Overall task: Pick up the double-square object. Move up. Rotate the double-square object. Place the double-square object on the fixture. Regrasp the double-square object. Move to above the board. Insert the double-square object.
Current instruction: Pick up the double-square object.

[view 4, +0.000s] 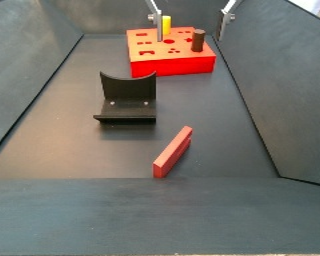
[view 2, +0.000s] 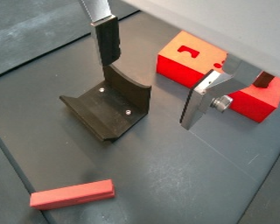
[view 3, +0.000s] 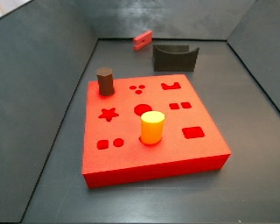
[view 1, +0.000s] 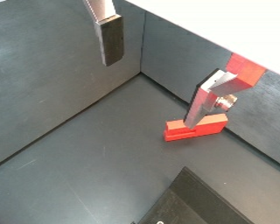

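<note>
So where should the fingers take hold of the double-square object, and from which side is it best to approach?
The double-square object lies flat on the floor beside the fixture, apart from it. Come from above and close on its two long thin sides, near the middle; its ends are farther apart. The gripper hangs open above the floor.

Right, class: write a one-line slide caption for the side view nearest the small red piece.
Open gripper above the floor; double-square object on the floor beside the fixture.

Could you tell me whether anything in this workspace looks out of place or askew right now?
Nothing stands out. The red piece lies flat on the floor beside the fixture, untouched; the open gripper hangs empty above.
</note>
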